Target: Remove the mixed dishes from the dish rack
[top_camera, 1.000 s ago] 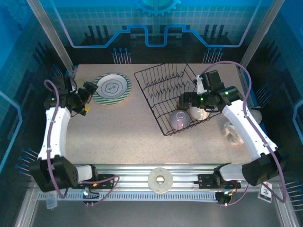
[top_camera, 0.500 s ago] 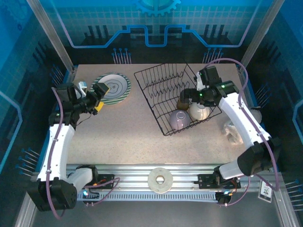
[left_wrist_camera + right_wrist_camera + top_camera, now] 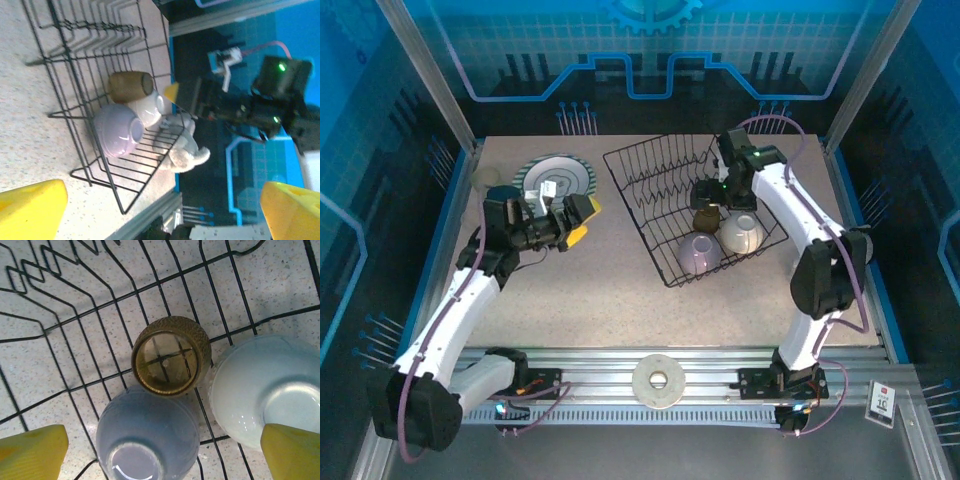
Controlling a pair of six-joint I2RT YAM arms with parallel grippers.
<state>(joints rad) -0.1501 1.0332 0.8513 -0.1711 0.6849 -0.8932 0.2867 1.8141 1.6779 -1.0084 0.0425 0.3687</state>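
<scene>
Rack of black wire (image 3: 650,175), knurled round brown cup (image 3: 171,356) at frame center, just beside glossy lavender cup (image 3: 147,432) and smooth cream bowl (image 3: 250,385), left gripper (image 3: 162,207) and right gripper (image 3: 162,452) jaws both spread

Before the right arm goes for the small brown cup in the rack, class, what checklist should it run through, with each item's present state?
1. Right end effector open and empty: ok, fingers spread wide.
2. Small brown cup lined up: ok, centred ahead between the fingers in the right wrist view.
3. Room around the cup: not ok, the lavender cup and cream bowl crowd against it.
4. Left end effector out of the way: ok, open over the table, left of the dish rack.
5. Cup free of the rack wires: cannot tell.
</scene>
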